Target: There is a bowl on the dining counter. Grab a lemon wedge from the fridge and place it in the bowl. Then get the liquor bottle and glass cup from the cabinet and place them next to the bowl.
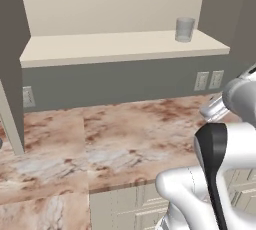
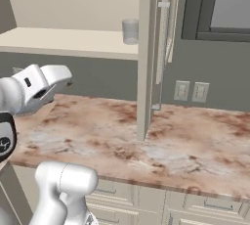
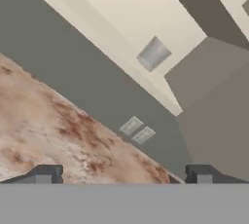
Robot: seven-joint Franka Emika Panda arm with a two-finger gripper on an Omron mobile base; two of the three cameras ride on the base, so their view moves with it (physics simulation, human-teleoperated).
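One glass cup (image 1: pixel 184 29) stands upright on the cream shelf (image 1: pixel 120 46) of the open cabinet, near the shelf's right end and about midway between its front and back edges. From the right base view the cup (image 2: pixel 130 31) sits just left of the cabinet's open door (image 2: pixel 148 57), which hangs edge-on over the counter (image 2: pixel 161 141). Below the shelf runs a grey wall, and two pale outlets (image 1: pixel 208 80) are set in it under the cup, a little to its right. The counter (image 1: pixel 100 144) of veined beige stone lies beneath the shelf, with cream drawers under its front edge. The claw (image 3: pixel 121 175) is released, its two dark tips spread wide apart with nothing between them, and it hangs above the counter, well short of the shelf. In the tilted hand view the cup (image 3: pixel 153 54) shows far beyond the tips, on the shelf, with the two outlets (image 3: pixel 137 130) on the grey wall between the shelf and the counter (image 3: pixel 53 130).
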